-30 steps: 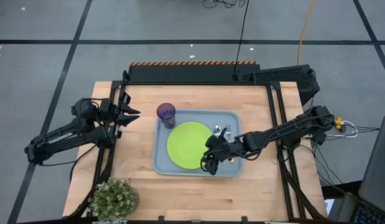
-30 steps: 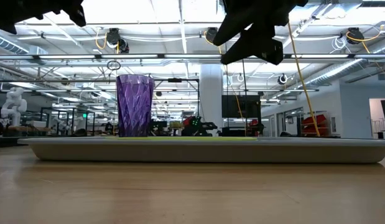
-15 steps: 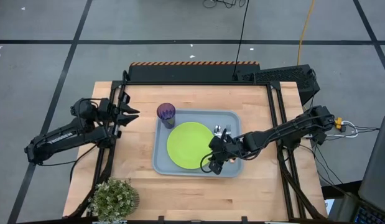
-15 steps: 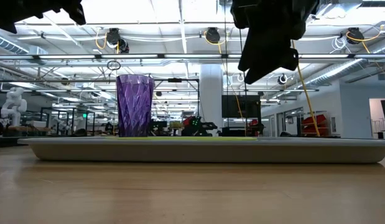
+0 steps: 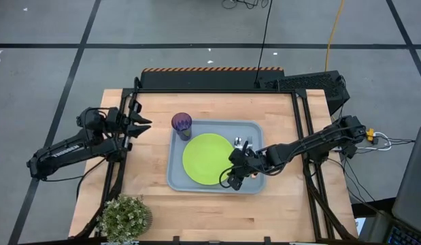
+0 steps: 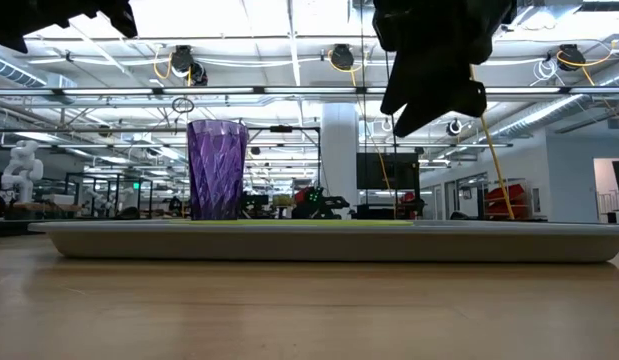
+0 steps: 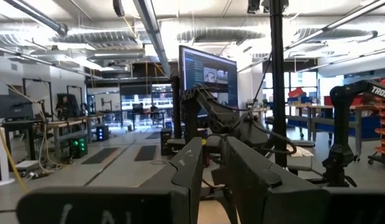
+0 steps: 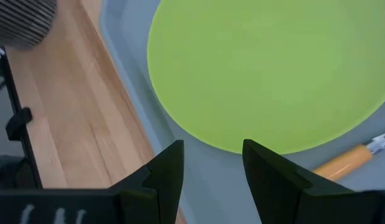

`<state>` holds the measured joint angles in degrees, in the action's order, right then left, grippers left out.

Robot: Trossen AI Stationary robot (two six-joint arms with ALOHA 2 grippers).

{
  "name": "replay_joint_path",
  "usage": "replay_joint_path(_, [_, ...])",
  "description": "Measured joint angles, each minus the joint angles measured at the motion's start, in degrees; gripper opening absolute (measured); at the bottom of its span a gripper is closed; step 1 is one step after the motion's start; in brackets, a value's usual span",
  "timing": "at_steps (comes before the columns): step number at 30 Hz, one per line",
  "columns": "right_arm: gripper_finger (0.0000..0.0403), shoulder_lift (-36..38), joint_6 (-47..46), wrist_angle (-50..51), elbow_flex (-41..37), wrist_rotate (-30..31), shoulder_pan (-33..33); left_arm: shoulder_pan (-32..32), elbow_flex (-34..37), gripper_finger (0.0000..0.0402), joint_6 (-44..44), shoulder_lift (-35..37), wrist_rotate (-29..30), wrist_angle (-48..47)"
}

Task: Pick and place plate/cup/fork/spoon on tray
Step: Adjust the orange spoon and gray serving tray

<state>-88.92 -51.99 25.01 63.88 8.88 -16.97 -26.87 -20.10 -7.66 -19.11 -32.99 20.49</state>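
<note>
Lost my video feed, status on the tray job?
Right gripper open, empty, above tray's near edge. Left gripper parked off-tray, fingers nearly together, empty. Plate, cup, fork and spoon heads all on tray. Nothing in the way.

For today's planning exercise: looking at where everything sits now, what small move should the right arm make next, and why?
Probably lift the right gripper up and away from the tray. Its fingers are open and empty above the tray's near edge, while the plate, cup and orange-handled utensils already lie on the tray. The left gripper waits off to the side.
</note>
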Motion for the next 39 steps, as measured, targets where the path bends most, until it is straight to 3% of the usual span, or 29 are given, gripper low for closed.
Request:
replay_joint_path(19, [0.0155, -0.02, 1.75, -3.44, -1.99, -0.1, 0.0, 0.0, 0.0, 0.0076, -1.16, 0.0, 0.02, 0.33])
replay_joint_path(34, [0.0155, -0.02, -2.86, -4.87, -1.99, 0.11, -1.16, 0.0, -0.02, 0.0076, -1.29, 0.02, 0.54, 4.23])
replay_joint_path(39, [0.0155, -0.02, -5.18, -4.87, -1.99, 0.3, -1.49, 0.0, -0.02, 0.0076, 0.73, 0.02, 4.88, 4.26])
